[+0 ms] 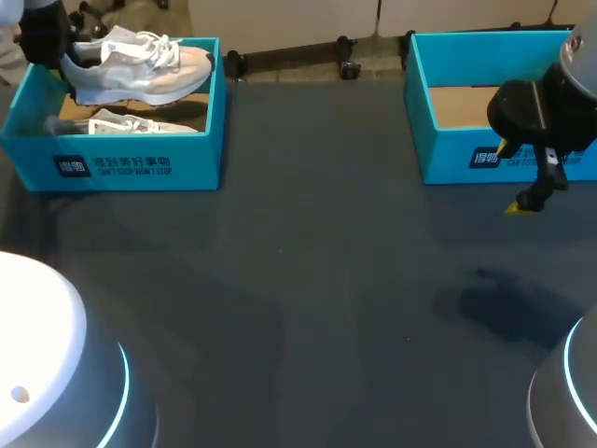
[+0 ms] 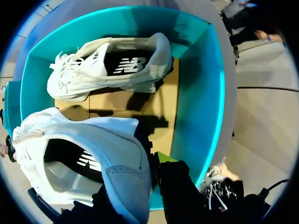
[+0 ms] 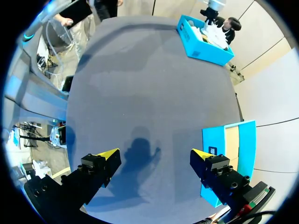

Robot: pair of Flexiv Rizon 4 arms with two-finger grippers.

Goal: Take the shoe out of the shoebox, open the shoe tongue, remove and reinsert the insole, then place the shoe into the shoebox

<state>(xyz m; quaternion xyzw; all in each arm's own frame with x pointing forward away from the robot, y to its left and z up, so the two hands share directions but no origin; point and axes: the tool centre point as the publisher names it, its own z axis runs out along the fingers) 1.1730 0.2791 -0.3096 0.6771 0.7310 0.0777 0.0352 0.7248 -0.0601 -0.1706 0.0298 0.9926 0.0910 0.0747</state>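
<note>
A white sneaker (image 1: 140, 70) hangs tilted over the left teal shoebox (image 1: 112, 163), lifted clear of its floor. My left gripper (image 1: 47, 42) is shut on its heel. In the left wrist view the heel (image 2: 124, 182) sits in the left gripper (image 2: 140, 172), with one yellow fingertip (image 2: 164, 157) showing beside it. A second white sneaker (image 2: 112, 67) stands upright on the cardboard floor of the box (image 2: 201, 107). My right gripper (image 1: 511, 177) hovers open with nothing in it, in front of the other teal box (image 1: 448, 154). Its open fingers (image 3: 154, 156) look down on bare table.
The second teal box (image 3: 229, 158) at the back right shows only its brown floor and lies close beside the right gripper. The dark table (image 1: 308, 308) stretches between the two boxes. White robot bases (image 1: 47, 373) stand at the near corners.
</note>
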